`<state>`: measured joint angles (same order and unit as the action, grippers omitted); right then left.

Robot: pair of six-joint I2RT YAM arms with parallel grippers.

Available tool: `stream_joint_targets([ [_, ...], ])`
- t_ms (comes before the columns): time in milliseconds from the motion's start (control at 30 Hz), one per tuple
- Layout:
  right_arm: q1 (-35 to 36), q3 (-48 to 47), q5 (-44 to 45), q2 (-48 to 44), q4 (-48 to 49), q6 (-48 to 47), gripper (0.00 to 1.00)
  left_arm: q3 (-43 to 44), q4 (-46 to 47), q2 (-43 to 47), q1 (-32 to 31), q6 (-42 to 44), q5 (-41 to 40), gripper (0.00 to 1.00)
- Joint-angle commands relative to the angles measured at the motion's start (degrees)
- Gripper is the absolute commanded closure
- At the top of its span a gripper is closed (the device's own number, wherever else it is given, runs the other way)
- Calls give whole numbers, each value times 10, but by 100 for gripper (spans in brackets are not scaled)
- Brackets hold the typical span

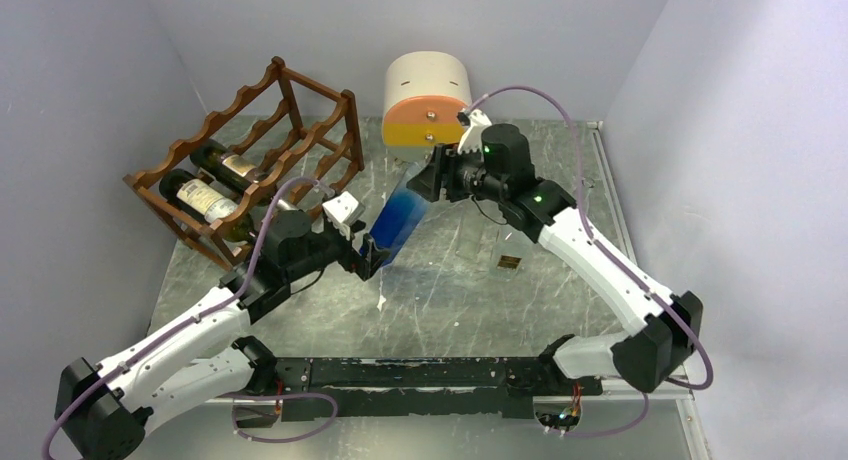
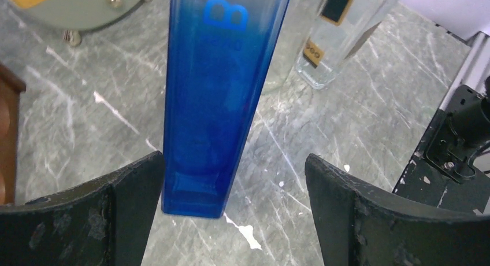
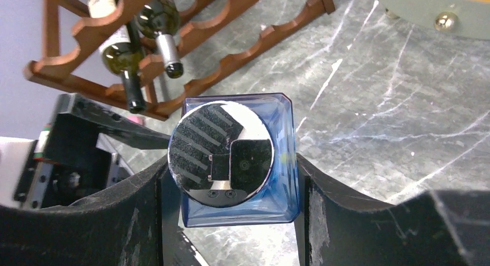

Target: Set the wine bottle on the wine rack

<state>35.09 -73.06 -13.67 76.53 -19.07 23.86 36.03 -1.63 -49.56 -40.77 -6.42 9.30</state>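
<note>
Gripping the bottle (image 1: pixel 400 218) by its cap end with the clenched right claw (image 1: pixel 428 183), slanted above mid-table, base dipping toward 7 o'clock between the released fingers of the left claw (image 1: pixel 368 256). Best closed squarely on the base before letting go up top, then swung to a free cradle of the rack (image 3: pixel 248 53) at 10 o'clock, clear of the two racked bottles (image 3: pixel 121 58).

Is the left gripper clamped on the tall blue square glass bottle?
No, the left gripper stands open, bare table between one finger and the bottle.
</note>
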Motion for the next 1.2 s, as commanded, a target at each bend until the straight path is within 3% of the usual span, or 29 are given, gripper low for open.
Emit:
stream_joint_targets([
  [0,-1,-8,-20,-71,131,62,96,-5,98,11,-4,55,86,6],
  [500,-1,20,-75,-129,196,144,96,64,6,-1,-4,149,82,6],
  [800,0,20,-99,-135,198,147,97,81,-43,-5,-4,147,-33,6],
  [1167,0,28,-125,-136,221,164,97,89,-61,-12,-4,159,55,6],
])
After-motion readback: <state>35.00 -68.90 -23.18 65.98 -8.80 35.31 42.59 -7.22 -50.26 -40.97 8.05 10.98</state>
